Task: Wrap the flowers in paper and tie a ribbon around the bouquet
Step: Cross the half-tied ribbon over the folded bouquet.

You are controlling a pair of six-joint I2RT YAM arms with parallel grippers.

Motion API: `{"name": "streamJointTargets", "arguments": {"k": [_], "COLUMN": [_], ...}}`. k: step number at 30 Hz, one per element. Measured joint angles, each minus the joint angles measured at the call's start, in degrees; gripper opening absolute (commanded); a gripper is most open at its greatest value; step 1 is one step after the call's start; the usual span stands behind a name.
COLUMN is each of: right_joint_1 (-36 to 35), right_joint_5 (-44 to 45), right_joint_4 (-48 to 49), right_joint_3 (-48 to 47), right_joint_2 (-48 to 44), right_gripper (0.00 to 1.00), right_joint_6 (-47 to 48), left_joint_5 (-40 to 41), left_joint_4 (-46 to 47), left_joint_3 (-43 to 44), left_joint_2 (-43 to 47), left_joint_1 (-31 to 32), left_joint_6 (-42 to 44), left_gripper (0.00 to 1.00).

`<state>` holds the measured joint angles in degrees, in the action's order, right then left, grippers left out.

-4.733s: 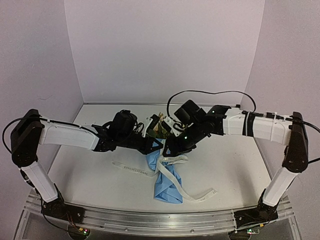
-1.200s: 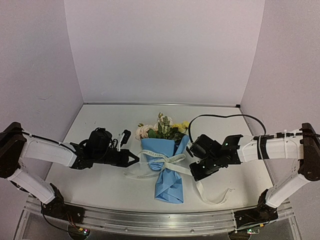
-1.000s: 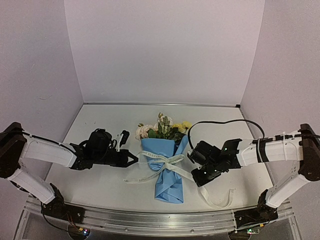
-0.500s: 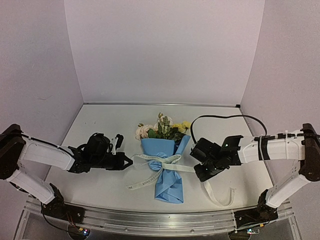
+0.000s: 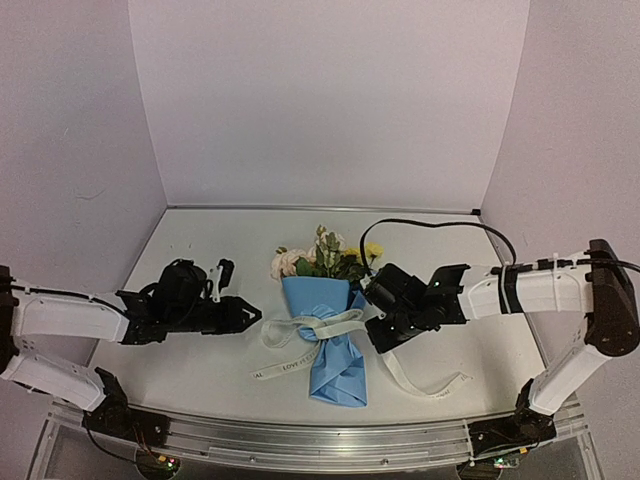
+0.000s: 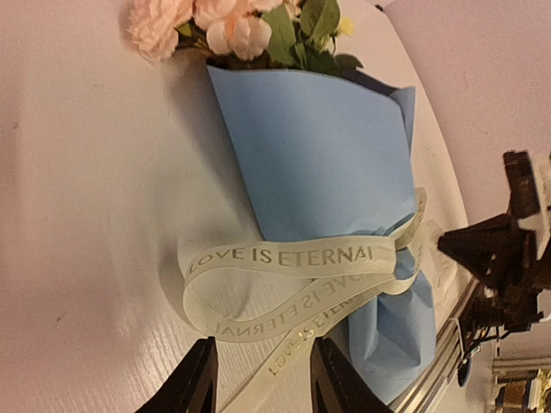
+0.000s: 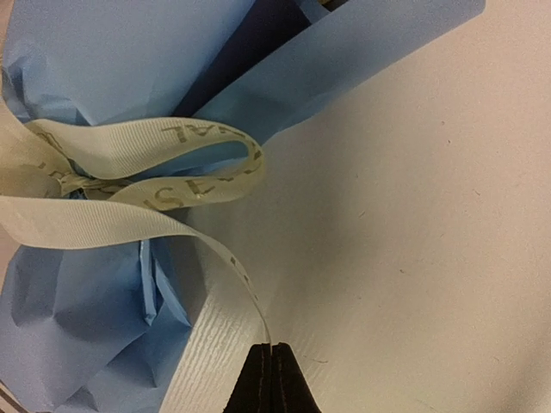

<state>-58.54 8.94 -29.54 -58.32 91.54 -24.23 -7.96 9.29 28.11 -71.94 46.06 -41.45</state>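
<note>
White tabletop [image 5: 190, 250]: pink, cream and yellow flowers [image 5: 320, 262] in light-blue paper cone [image 5: 340, 365] lie centre, off-white lettered ribbon [image 6: 284, 258] slack round the waist. Left gripper [image 6: 263, 348] parted, empty; right gripper [image 7: 271, 351] pinches ribbon tail. Risk: one-sided pull could drag the cone, loosen the knot.

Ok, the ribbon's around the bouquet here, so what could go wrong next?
1. The ribbon sits in slack loops around the paper, not cinched, so the tie may slip down the cone.
2. The left pincer is open with a ribbon tail lying on the table beyond its empty jaws; moving in could snag that tail and undo the tie.
3. The right pincer looks shut on the other tail; pulling alone might drag the bouquet sideways.
</note>
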Motion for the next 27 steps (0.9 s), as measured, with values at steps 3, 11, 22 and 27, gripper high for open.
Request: {"name": "streamJointTargets", "arguments": {"k": [3, 11, 22, 27], "right_joint_1": [-0.1, -0.1, -0.4, -0.4], "right_joint_5": [-1.5, -3.1, -4.3, -4.6], "right_joint_4": [2.5, 7.9, 15.4, 17.1], "right_joint_3": [2.6, 8.5, 15.3, 15.4], "right_joint_2": [-0.9, -2.7, -6.2, -6.3], "right_gripper": [0.00, 0.00, 0.00, 0.00], "right_joint_6": [0.0, -1.8, -4.5, -5.4], "left_joint_5": [1.8, -2.0, -8.7, -8.4], "left_joint_4": [-6.6, -14.6, -26.8, -30.5], "left_joint_3": [3.0, 28.2, 47.2, 51.0], "left_joint_2": [5.7, -8.5, -34.9, -37.0], "left_joint_1": [0.0, 1.7, 9.2, 10.3], "left_joint_6": [2.4, 15.9, 28.2, 30.3], "left_gripper": [0.39, 0.32, 0.30, 0.31]}}
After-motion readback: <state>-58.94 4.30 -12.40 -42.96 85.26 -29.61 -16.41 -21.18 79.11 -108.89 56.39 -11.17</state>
